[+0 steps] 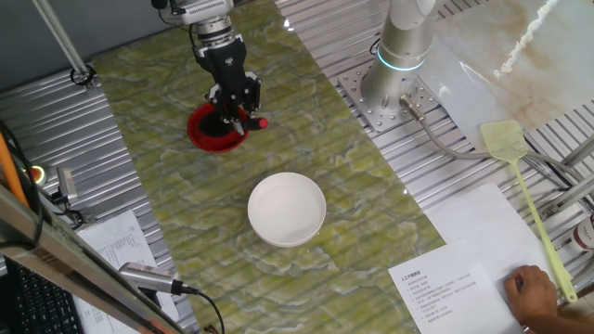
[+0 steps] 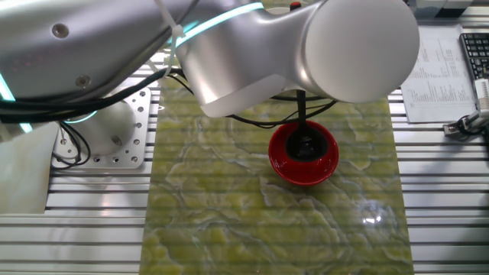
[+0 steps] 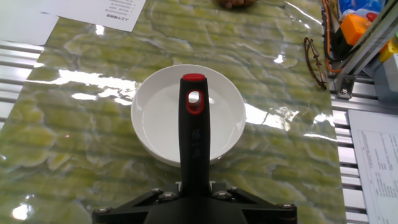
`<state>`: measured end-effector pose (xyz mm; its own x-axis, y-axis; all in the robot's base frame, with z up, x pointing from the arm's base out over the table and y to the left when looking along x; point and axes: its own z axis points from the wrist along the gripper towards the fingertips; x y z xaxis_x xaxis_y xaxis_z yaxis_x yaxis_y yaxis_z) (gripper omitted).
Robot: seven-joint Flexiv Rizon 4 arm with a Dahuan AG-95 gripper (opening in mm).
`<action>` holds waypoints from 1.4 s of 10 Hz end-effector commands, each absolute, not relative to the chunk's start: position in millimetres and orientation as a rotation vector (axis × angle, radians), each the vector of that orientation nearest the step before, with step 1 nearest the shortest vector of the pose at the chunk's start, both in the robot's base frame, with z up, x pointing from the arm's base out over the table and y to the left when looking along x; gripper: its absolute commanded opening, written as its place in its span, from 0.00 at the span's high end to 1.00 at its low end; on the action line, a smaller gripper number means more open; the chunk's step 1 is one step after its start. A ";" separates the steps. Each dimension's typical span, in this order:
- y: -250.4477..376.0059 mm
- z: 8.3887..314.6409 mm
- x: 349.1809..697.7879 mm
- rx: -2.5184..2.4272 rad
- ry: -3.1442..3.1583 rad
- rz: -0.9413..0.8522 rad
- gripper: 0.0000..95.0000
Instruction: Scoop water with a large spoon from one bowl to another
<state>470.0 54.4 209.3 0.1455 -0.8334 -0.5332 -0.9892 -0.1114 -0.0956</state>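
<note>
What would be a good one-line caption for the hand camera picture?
Seen from the hand: the tool grips the black ladle's red-tipped handle, which points toward a white bowl on the green marbled table.

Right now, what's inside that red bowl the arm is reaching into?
The round black head of the large spoon sits inside the red bowl, its handle rising to the gripper. Any water cannot be made out; the arm hides part of the bowl.

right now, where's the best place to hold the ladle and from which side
On the upper handle, from above, as the gripper has it now. The large spoon leans at a clear slant with its head down in the red bowl, so only the long thin handle is free. The hand view shows it clamped below the red tip, which probably keeps the head level for carrying to the white bowl.
</note>
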 end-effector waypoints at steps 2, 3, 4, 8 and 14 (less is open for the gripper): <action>54.3 209.4 470.1 -2.000 1.735 0.495 1.00; 54.3 209.4 470.1 -1.998 1.733 0.497 1.00; 54.3 209.5 470.1 -1.997 1.733 0.498 1.00; 54.3 209.5 470.1 -1.993 1.729 0.503 1.00; 54.3 209.5 470.1 -1.984 1.712 0.517 1.00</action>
<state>470.2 54.5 209.2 0.1530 -0.8115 -0.5640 -0.9881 -0.1148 -0.1028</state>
